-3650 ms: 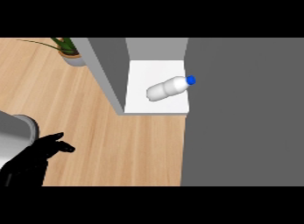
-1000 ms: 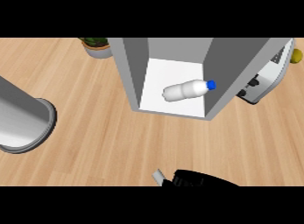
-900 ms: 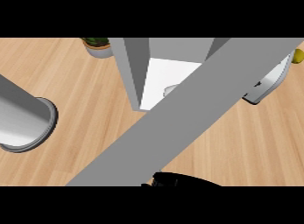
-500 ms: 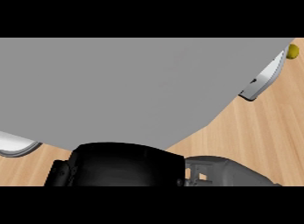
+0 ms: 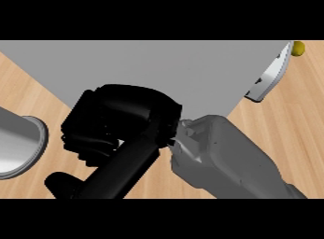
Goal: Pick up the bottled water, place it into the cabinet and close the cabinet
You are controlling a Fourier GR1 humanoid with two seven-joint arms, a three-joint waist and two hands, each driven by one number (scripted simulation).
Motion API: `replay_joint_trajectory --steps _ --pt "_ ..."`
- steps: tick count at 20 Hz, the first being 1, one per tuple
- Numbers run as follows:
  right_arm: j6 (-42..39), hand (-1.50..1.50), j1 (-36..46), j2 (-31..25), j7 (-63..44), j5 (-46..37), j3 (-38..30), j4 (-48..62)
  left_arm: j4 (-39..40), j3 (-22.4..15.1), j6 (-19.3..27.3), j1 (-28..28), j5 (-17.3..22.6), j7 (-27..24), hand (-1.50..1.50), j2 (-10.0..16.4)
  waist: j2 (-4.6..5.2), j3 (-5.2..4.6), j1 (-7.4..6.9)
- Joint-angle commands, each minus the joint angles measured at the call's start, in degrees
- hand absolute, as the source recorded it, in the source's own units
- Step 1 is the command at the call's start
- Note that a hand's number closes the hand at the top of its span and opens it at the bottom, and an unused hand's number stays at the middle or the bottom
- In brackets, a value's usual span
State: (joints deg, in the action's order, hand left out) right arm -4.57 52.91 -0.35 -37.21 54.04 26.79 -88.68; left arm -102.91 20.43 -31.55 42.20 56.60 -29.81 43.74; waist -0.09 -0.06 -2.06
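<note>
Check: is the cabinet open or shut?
Still partly open: the grey cabinet door stands out toward the robot and no interior shows.

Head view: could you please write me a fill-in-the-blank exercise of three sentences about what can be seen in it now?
1. The black right hand shows in front of a large flat panel whose colour is ___.
2. Its forearm enters the view from the lower ___ side.
3. The small round thing at the upper right is ___ in colour.
Missing words: grey; right; yellow.
</note>
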Motion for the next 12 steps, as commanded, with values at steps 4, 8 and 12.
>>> replay_joint_trajectory --steps 4,8,12 --pt "-9.87 1.5 -4.5 -2.63 3.98 -0.58 -5.89 11.17 -0.41 2.98 -3.11 2.05 -0.12 1.88 -1.5 -2.57 0.31 0.09 0.86" --pt "-12.32 1.5 -1.1 -4.78 5.63 -1.42 -11.87 17.54 -3.85 5.24 -3.63 4.86 0.41 3.42 -1.5 -4.49 0.2 0.12 0.5" --pt "-14.23 1.5 2.34 -3.22 12.55 -7.73 -12.95 22.91 -0.48 4.23 -2.77 -0.42 -0.52 5.31 -1.5 -4.5 0.43 0.07 0.85"
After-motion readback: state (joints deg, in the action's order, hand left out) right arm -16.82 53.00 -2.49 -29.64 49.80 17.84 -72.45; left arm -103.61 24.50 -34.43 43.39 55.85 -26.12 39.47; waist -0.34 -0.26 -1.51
